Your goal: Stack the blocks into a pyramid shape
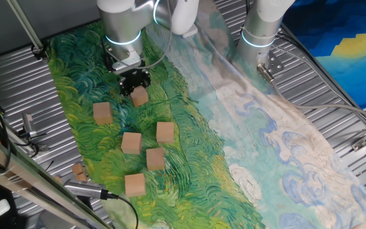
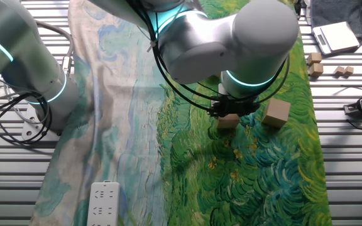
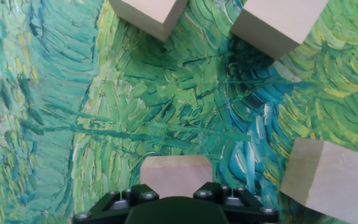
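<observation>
End effector [image 1: 136, 84] stood low over painted cloth [image 1: 189, 127] on desk [image 1: 18, 83], one block [image 1: 140, 97] between its fingers; whether clamped could not be told. Second block [image 1: 103, 113] lay near, to one side. Four blocks [image 1: 165, 132] [image 1: 131, 142] [image 1: 155, 158] [image 1: 135, 184] sat further off, loosely grouped, none stacked. Several small tan blocks [image 1: 78, 170] lay beside cloth edge.

My arm [image 2: 231, 37] is built of fat, rounded silver-grey links, each joint ringed by a glowing cyan band. Black cables [image 2: 168, 75] loop loosely along it down to the wrist. The gripper [image 1: 135, 83] is a compact matt black block; in the hand view I see small silver screw heads [image 3: 143, 195] on its face.
</observation>
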`<state>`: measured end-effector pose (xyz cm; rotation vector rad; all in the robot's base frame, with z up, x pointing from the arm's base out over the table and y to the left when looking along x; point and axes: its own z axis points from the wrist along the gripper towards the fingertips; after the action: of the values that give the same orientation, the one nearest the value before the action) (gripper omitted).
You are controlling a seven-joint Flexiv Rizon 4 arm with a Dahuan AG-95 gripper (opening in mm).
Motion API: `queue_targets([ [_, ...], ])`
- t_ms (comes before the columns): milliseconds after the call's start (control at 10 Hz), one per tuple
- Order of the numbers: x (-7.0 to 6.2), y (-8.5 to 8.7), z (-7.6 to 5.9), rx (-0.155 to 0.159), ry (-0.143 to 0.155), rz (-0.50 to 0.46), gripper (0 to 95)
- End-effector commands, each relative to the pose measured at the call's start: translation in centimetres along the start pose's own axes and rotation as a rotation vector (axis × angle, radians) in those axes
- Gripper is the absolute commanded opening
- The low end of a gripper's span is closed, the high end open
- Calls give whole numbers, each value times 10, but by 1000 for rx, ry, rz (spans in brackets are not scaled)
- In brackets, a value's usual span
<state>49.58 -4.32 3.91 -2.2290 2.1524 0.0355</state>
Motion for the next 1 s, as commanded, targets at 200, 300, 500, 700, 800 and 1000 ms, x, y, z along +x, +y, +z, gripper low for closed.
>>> queue_targets([
  [200, 0, 0, 1, 3, 1, 1, 0],
  [300, 0, 0, 1, 3, 1, 1, 0],
  [500, 0, 0, 2, 5, 0, 4, 0],
  [700, 0, 0, 3, 8, 1, 4, 0],
  [800, 0, 0, 4, 11, 0, 3, 0],
  [1000, -1, 0, 5, 13, 5, 4, 0],
])
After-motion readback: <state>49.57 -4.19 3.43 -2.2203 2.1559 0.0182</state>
